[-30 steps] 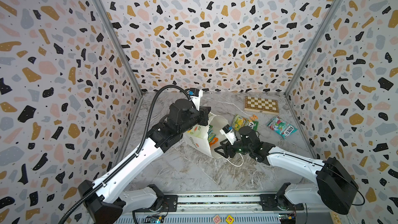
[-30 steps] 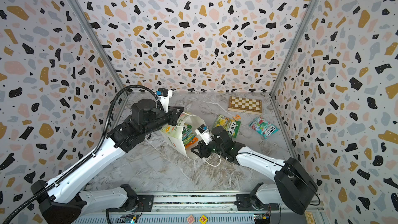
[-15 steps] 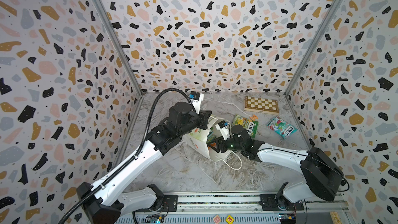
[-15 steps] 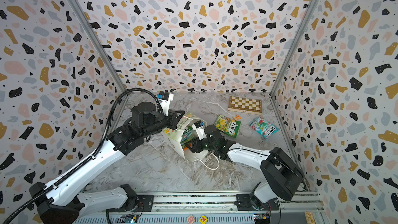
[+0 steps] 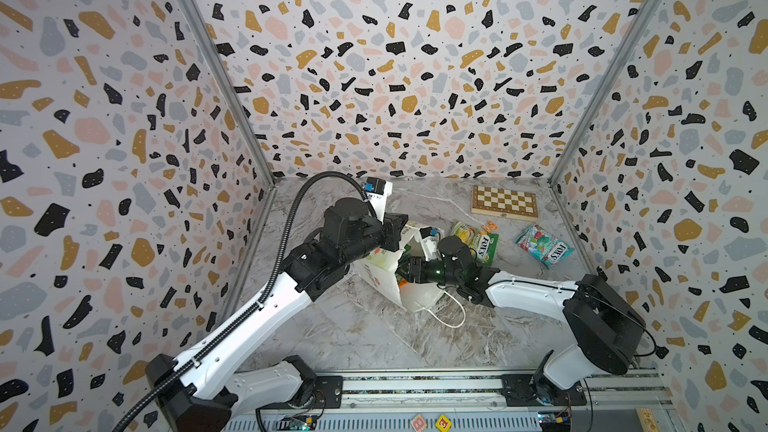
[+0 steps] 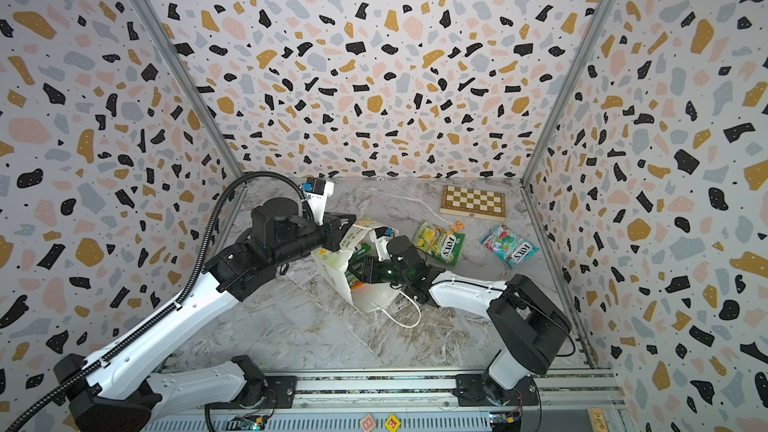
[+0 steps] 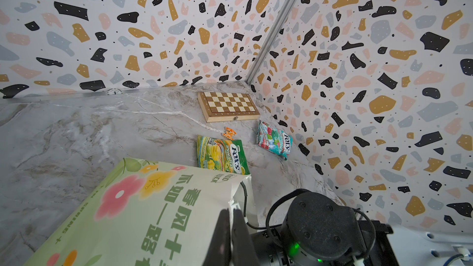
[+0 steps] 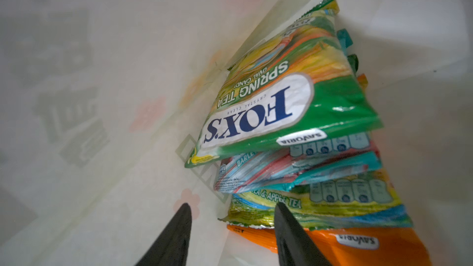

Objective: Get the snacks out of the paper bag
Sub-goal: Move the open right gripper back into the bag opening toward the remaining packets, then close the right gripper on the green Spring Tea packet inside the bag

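Four stacked glossy FOX'S candy packets (image 8: 268, 108) are lying just ahead of my spread right gripper (image 8: 231, 205); my left gripper (image 7: 231, 216) is pinching the white paper bag (image 5: 419, 305).

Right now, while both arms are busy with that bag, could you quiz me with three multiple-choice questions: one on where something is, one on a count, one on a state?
1. The chessboard lies: A. in the far right corner of the table; B. by the near rail; C. under the left arm.
2. How many packets lie outside the paper bag? A. one; B. two; C. five.
3. The right fingers, inside the bag, are: A. spread apart; B. pressed together; C. gripping the cord handle.

Answers: 1 A, it sits by the back wall in both top views. 2 B, a green-yellow packet and a teal-red packet. 3 A, the right wrist view shows a gap between them.
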Robot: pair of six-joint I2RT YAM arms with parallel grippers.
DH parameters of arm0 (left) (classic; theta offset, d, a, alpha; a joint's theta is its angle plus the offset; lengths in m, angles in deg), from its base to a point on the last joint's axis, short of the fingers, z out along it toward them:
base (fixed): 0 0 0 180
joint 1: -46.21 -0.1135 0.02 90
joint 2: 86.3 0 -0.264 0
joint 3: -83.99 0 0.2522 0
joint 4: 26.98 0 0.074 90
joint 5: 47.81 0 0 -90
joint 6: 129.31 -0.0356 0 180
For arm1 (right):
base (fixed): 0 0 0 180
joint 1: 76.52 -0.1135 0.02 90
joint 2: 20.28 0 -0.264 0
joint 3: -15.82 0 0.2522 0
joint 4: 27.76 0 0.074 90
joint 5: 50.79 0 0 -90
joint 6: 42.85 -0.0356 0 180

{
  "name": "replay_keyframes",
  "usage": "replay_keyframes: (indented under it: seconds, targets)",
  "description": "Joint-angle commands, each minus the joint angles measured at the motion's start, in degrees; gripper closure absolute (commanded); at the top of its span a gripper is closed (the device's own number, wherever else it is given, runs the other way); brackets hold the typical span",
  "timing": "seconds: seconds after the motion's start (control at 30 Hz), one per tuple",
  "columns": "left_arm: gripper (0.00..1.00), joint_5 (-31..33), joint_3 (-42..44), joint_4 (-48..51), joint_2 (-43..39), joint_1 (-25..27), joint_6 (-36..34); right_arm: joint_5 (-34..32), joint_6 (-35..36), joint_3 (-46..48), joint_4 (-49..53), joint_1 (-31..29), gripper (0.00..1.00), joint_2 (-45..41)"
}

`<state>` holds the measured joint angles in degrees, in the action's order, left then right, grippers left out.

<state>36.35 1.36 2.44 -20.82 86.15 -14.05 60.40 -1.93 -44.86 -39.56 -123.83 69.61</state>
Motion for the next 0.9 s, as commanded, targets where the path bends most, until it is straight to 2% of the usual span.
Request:
replay_keyframes:
  seconds: [0.0,0.53,0.87]
  targets:
    - [1.0,-0.92,0.39,-3.05,-1.18,0.13,-0.62,-0.95,-3.95,-2.03,-2.04,-0.32,0.46,-0.35]
    - [1.0,-2.03,0.25,-3.09,-1.05,0.15,-0.91,-0.58,-12.09,-3.74,-7.59,-0.26,0.48,4.38]
    - [1.0,-2.6,0.26,-2.86,-1.35,0.22,-1.35,-2.61,-17.99,-3.78,-10.73,-0.1,0.48,6.63]
